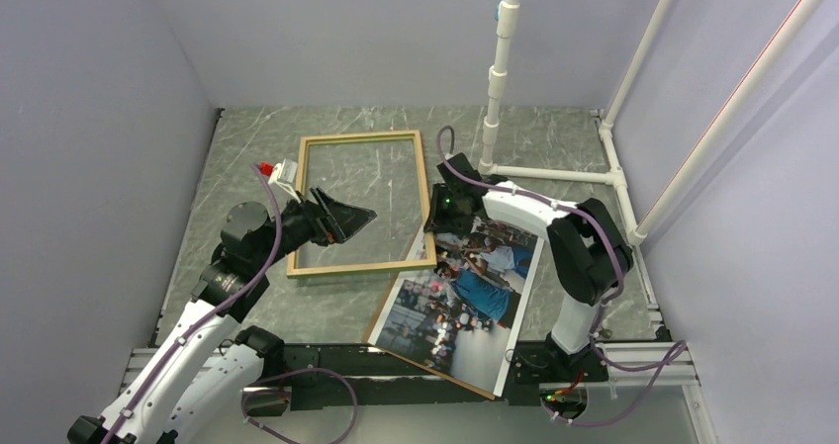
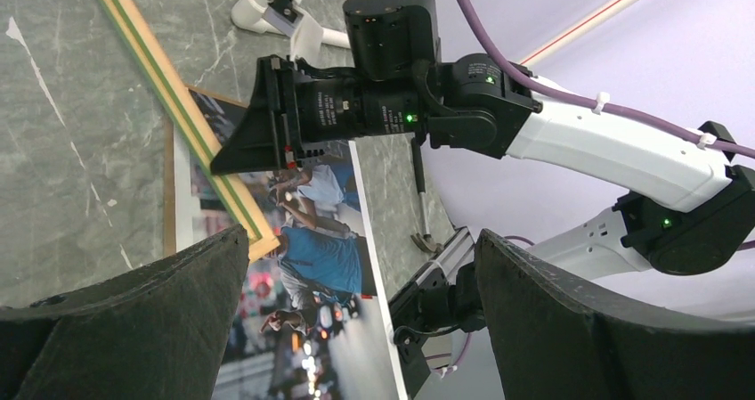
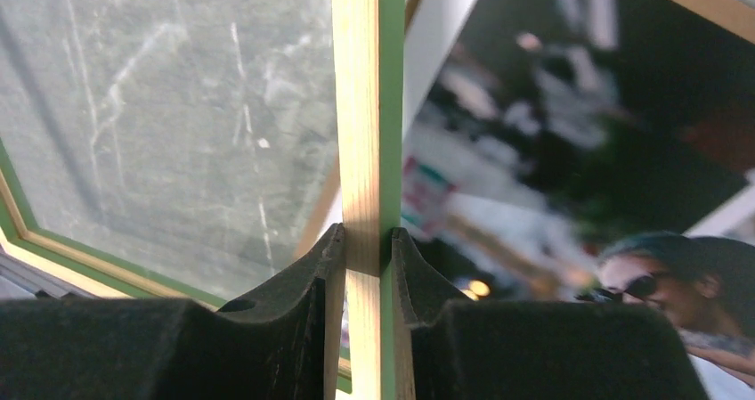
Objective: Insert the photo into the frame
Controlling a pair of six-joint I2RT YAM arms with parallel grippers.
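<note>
the right tool (image 1: 436, 210) was narrowed onto the right rail of the frame (image 1: 358, 136), its two fingers pinching the thin strip, light wood on one face and green on the other. the frame sat at the middle of the grey marbled bench (image 1: 554, 142), its near right corner crossing over the far corner of the photo (image 1: 465, 301). the photo lay picture side up at the near right of the bench, the edge of a brown board (image 1: 379, 317) showing under it. the left tool (image 1: 351, 217) hung over the frame's left side, jaws spread wide, gripping nothing.
</note>
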